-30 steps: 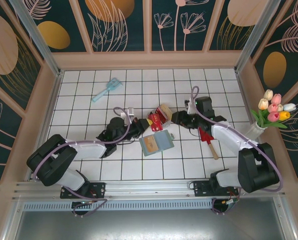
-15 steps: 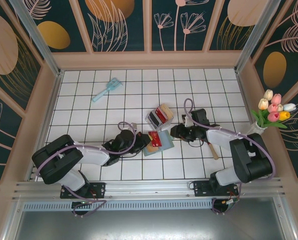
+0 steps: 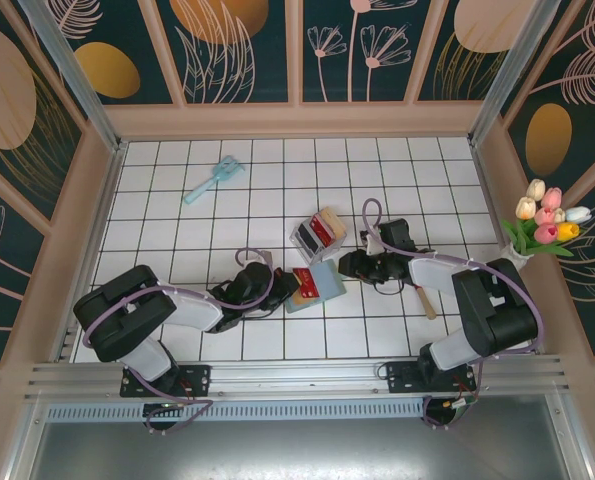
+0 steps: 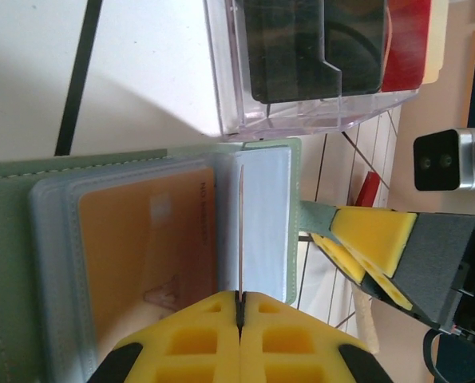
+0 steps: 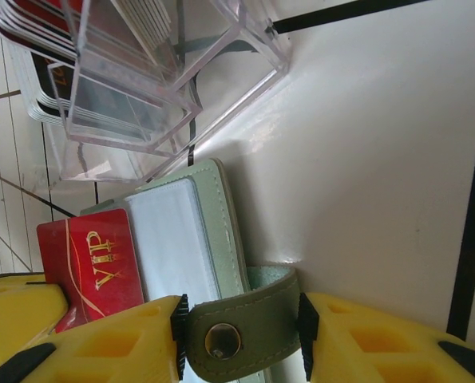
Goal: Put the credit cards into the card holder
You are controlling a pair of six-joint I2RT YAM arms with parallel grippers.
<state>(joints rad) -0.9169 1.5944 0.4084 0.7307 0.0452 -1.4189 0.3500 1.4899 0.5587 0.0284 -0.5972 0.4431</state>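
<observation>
On the tiled counter [image 3: 177,200], between the two arms, the green card holder [image 3: 322,288] lies open, just in front of the clear box [image 3: 305,238] that keeps more credit cards [image 3: 325,226]. The left gripper [image 4: 239,307] has its jaws pressed tight on a red VIP card [image 5: 93,267], which reaches over the holder's clear sleeves. An orange card [image 4: 149,239] sits inside one sleeve. The right gripper [image 5: 239,335] clamps the holder's snap strap [image 5: 245,319] between its jaws.

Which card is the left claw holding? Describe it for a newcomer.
On the table, on the arms' side of the clear plastic box, lies the open sage-green card holder. The left claw pinches the red card over its sleeves. Gold VIP lettering sets it apart; the orange card beside it is sleeved.
</observation>
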